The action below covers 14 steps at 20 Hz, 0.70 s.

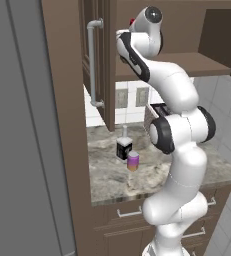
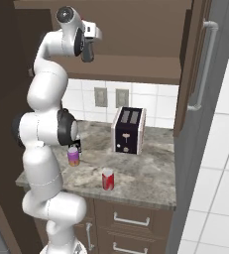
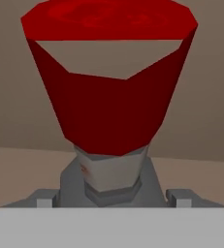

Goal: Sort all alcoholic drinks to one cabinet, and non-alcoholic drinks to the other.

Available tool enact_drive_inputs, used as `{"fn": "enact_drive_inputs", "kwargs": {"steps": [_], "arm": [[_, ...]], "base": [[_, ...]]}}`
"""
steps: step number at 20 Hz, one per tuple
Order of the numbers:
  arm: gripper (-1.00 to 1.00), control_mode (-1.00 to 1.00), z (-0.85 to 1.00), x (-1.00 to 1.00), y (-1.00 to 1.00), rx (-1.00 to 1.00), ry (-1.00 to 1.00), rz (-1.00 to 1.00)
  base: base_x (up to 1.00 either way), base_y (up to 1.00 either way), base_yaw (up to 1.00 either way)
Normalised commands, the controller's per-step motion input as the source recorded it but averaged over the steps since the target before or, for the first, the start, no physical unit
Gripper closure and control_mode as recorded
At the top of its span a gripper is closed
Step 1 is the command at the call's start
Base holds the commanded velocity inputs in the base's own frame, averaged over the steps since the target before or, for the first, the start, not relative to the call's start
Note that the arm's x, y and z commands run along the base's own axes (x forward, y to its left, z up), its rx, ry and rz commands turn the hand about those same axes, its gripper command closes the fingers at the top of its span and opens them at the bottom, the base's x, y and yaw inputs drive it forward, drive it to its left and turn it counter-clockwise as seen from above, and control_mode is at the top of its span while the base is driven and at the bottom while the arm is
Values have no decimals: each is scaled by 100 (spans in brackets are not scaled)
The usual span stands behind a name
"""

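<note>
rounded dark grey glass bottle with red cap sits clamped in my gripper inside the upper cabinet; next i'm setting it down, i think.

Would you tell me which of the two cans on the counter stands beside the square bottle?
The purple can with the orange band; the red can stands alone, apart from the square bottle.

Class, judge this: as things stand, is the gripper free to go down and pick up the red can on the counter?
Probably not yet: the gripper is up in the cabinet, apparently around the red-capped bottle. The red can itself stands unobstructed.
</note>
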Motion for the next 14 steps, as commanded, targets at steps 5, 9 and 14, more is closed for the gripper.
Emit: {"fn": "enact_drive_inputs", "kwargs": {"steps": [5,9,14], "arm": [[-100,-100,-24,28,0,0,0,0],[-100,-100,-6,17,0,0,0,0],[-100,-100,0,17,0,0,0,0]], "base": [[0,0,0],[0,0,0],[0,0,0]]}}
